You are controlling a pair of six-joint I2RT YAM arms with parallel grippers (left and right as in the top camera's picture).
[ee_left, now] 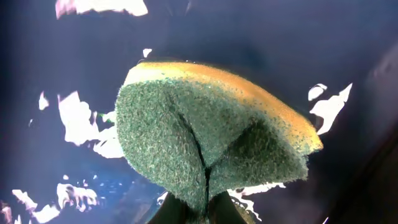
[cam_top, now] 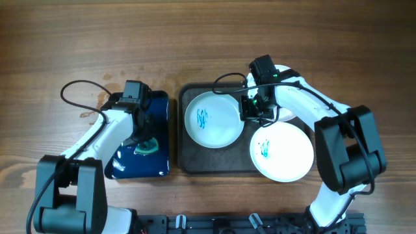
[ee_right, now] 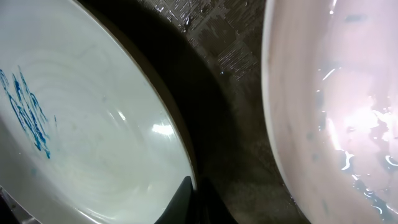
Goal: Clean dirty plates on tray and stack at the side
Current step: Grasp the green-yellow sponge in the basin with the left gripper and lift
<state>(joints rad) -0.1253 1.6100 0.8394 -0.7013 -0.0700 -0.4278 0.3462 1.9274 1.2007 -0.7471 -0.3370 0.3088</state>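
Note:
The dark tray holds three plates. A pale blue plate with a teal scribble lies at its left. A white plate with a scribble lies at the front right. A third plate is mostly hidden under my right arm. My right gripper is shut on the pale blue plate's right rim, one finger inside and one outside. The right wrist view shows that plate and the wet third plate. My left gripper is shut on a green and yellow sponge in the blue basin.
The dark blue basin stands just left of the tray, with wet patches on its floor. Bare wooden table lies to the right of and behind the tray. Cables loop near both arms.

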